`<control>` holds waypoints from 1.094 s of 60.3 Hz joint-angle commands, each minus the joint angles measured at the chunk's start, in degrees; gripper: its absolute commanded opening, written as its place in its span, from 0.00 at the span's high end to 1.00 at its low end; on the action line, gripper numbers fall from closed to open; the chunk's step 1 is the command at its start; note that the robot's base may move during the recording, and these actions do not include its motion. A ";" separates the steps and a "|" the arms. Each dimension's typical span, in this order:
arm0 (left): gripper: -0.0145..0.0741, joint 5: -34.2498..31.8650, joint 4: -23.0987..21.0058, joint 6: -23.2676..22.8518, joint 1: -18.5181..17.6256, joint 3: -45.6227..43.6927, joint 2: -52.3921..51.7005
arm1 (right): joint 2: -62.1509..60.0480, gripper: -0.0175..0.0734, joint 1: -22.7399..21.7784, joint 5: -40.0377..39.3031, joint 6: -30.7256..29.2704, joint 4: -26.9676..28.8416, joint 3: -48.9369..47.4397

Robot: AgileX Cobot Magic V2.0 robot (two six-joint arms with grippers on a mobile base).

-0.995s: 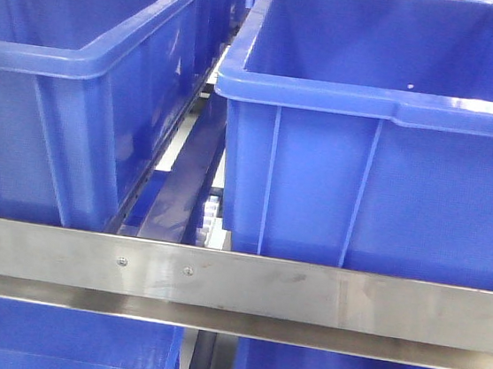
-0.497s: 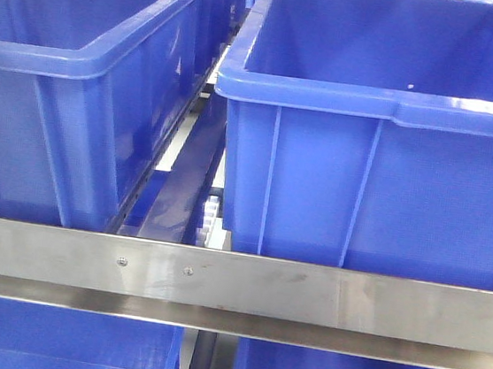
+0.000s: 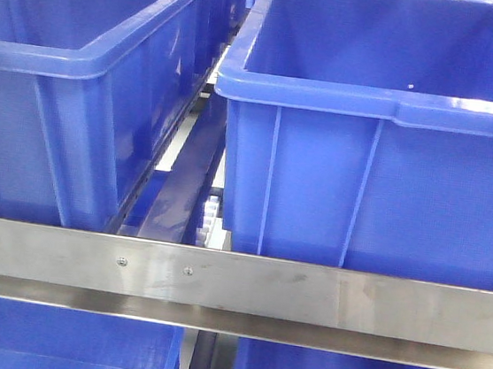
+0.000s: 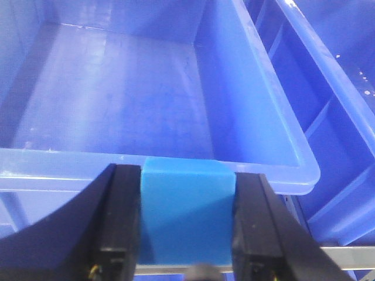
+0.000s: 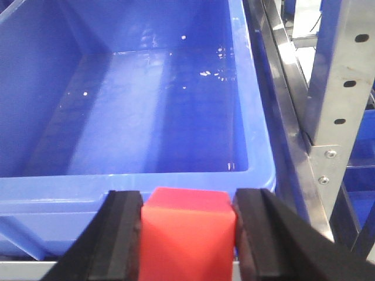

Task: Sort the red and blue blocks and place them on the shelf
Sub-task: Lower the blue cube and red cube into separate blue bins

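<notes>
- Plainly, the left gripper (image 4: 187,175) has its black fingers (image 4: 124,216) clamped on the sky-blue block (image 4: 186,225), one on each side of it.
- That block hangs at the near rim of the left bin (image 4: 58,170) (whether over or just before it I cannot tell).
- The right gripper (image 5: 187,202) squeezes the red block (image 5: 186,240) likewise, at the near rim of the right bin (image 5: 70,187), with the shelf's perforated upright (image 5: 343,105) to the right.
- Both bins sit side by side behind the shelf's brushed front rail (image 3: 305,294), a white roller track (image 3: 210,216) between them.
</notes>
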 commanded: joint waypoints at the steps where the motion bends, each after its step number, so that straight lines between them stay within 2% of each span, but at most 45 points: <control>1: 0.70 -5.32 0.06 0.16 -0.03 -1.67 0.08 | 0.17 0.75 -0.46 -5.22 -0.07 -0.57 -1.62; 38: 0.70 -6.78 -0.05 0.16 -0.03 -2.03 0.08 | 0.17 0.75 -0.46 -7.86 -0.07 -1.48 -1.68; 66: 0.70 -7.51 -0.05 0.16 -0.03 -6.53 2.72 | 5.50 0.75 -0.39 -14.22 -0.12 -4.38 -3.19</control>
